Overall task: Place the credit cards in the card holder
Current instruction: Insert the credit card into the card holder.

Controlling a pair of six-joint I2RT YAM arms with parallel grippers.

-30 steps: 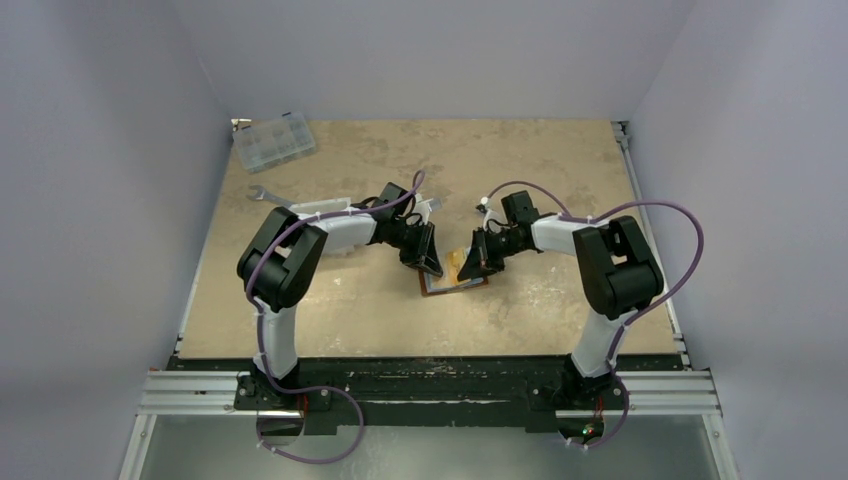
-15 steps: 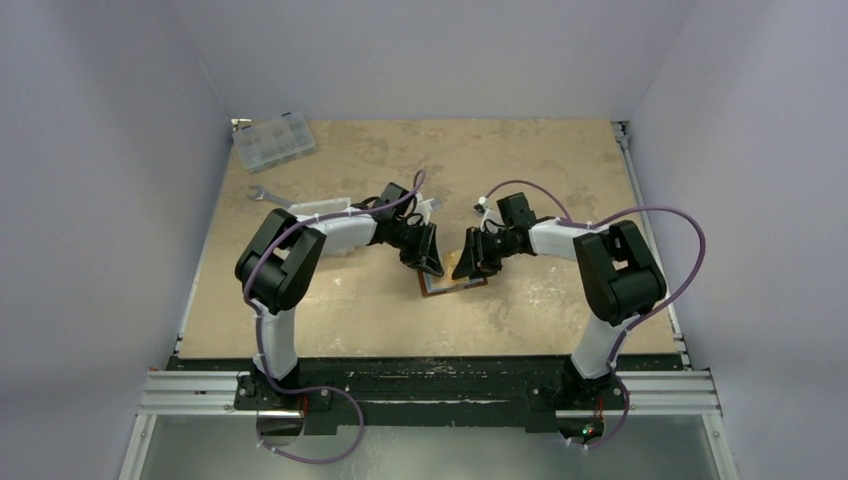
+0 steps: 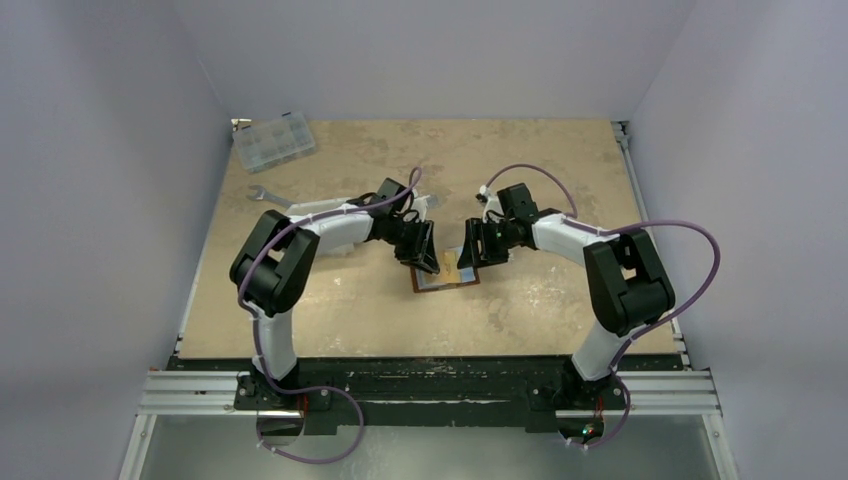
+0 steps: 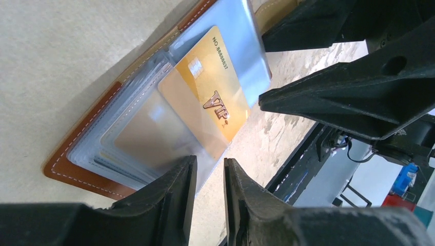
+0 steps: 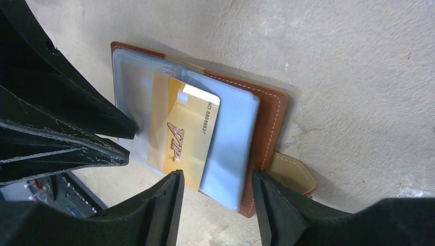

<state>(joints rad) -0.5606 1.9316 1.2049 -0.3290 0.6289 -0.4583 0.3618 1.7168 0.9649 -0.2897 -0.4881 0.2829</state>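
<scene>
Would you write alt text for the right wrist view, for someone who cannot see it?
A brown card holder lies open on the table, a gold VIP card partly inside its clear sleeves. The right gripper hovers over it, jaws apart, empty; the left gripper is at left.

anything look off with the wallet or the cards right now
The gold VIP card sits only partway inside a clear sleeve of the open brown card holder. Its chip end pokes out uncovered, so it looks half-inserted. Nothing looks bent, spilled or damaged.
</scene>
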